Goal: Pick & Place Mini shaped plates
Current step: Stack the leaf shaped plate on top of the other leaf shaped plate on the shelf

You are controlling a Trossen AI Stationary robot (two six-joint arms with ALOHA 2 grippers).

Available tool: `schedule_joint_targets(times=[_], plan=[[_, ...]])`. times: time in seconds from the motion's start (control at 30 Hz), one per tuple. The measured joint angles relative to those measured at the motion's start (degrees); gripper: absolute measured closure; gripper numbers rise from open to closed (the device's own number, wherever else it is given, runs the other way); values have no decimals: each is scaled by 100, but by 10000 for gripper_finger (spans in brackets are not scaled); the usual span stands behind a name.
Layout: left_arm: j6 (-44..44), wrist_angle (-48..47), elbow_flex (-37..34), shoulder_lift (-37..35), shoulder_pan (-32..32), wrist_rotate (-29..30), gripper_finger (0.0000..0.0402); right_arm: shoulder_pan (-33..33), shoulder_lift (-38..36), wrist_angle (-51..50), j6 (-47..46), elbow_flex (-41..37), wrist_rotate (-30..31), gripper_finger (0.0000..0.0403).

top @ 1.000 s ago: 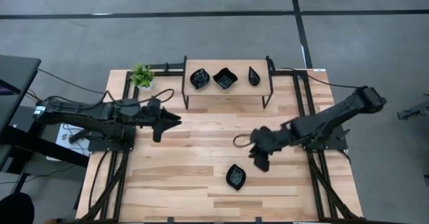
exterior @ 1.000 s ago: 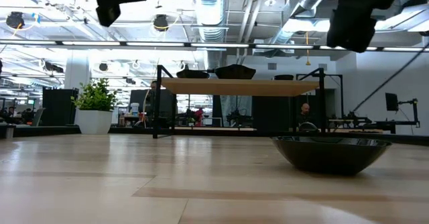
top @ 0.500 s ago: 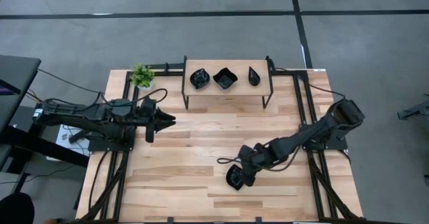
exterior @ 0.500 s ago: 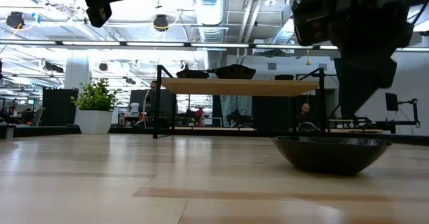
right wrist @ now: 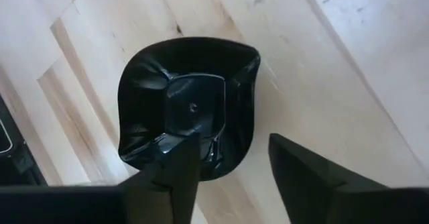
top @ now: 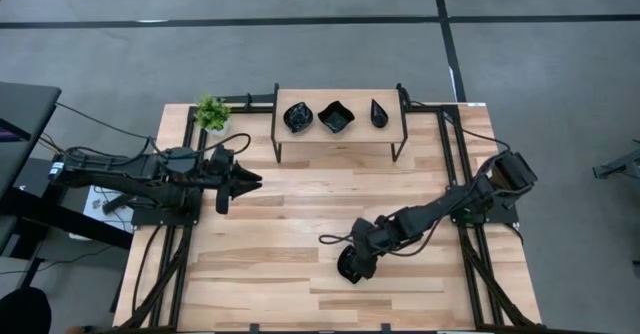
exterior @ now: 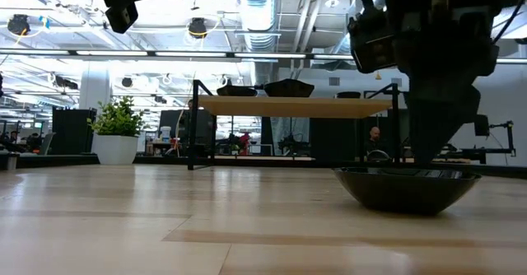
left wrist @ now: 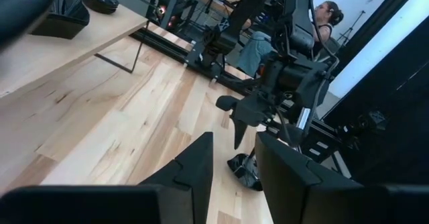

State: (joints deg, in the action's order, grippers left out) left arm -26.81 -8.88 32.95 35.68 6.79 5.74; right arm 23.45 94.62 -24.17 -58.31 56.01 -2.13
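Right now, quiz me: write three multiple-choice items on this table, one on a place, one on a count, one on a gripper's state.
1. Where is the small green plant?
A. Beside the shelf's left end
B. On the shelf
C. At the table's front edge

2. How many black plates sit on the shelf?
A. One
B. Three
C. Five

3. How does the right gripper stand?
A. Shut on a shelf plate
B. Open, straddling the rim of the plate on the table
C. Parked off the table

Key: 1 A, the high view shows it there; 2 B, three dishes in a row; 3 B, the right wrist view shows one finger inside the dish, one outside.
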Motion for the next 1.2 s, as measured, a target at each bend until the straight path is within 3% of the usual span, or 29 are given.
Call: schedule_joint_targets(times=[0.23,0.63,0.8,1.2], plan=[[0,0,0,2,0,0,289,-43,146,-72,44,2,-62,195],[0,43,0,4,-2,0,289,-32,467,187,219,2,-121,225],[0,44,0,2,-2,0,289,-39,468,214,274,0,-98,260],[0,44,0,4,-2,0,289,-50,466,410,398,-2,-105,395]])
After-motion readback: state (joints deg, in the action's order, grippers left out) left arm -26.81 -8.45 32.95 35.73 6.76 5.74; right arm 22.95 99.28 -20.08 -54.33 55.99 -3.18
